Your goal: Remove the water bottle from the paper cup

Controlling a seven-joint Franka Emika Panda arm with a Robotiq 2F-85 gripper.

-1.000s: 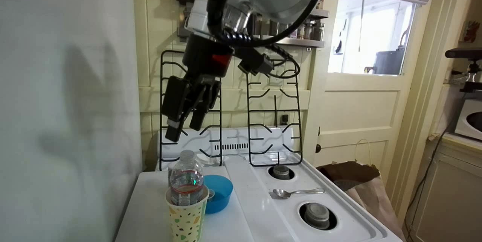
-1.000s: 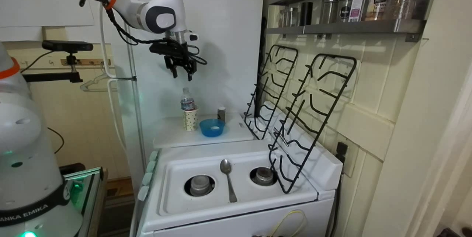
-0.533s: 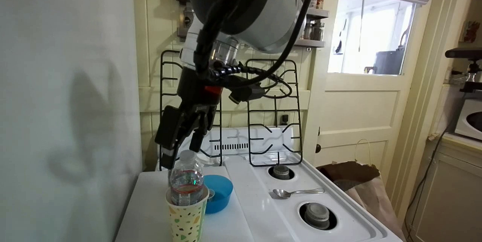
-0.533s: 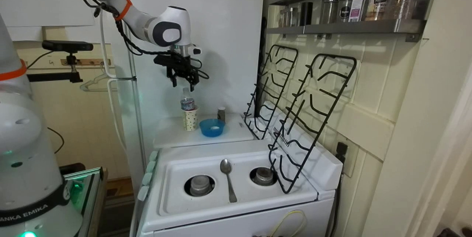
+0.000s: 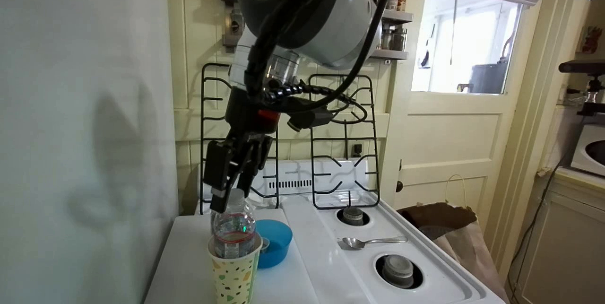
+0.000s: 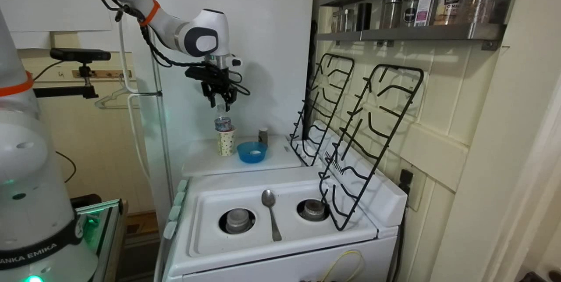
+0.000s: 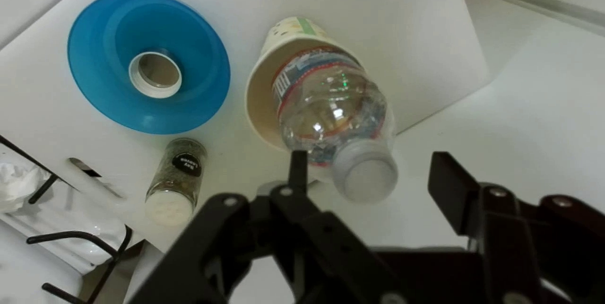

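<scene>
The clear water bottle (image 5: 234, 233) stands upright in the speckled paper cup (image 5: 235, 279), with its label, shoulder and neck above the rim. Both also show in an exterior view, bottle (image 6: 222, 123) and cup (image 6: 226, 144). In the wrist view the bottle (image 7: 326, 98) leans against one side of the cup's rim (image 7: 259, 100), and its white cap points toward the camera. My gripper (image 7: 371, 167) is open, with one finger on each side of the cap and a gap on both sides. In both exterior views the fingertips (image 5: 231, 196) (image 6: 220, 106) are at neck height.
A blue bowl (image 7: 203, 91) with a white ring-like piece in it stands beside the cup. A spice jar (image 7: 177, 176) stands near the bowl. Black grates (image 6: 372, 141) lean at the stove's back. A spoon (image 6: 272, 216) lies between burners. A white fridge-like wall (image 6: 263, 54) rises behind the cup.
My gripper has come down from above the bottle to its neck, mostly in the first half second, then shifted slightly sideways. Its fingers stay open. The bottle, cup and bowl have not moved.
</scene>
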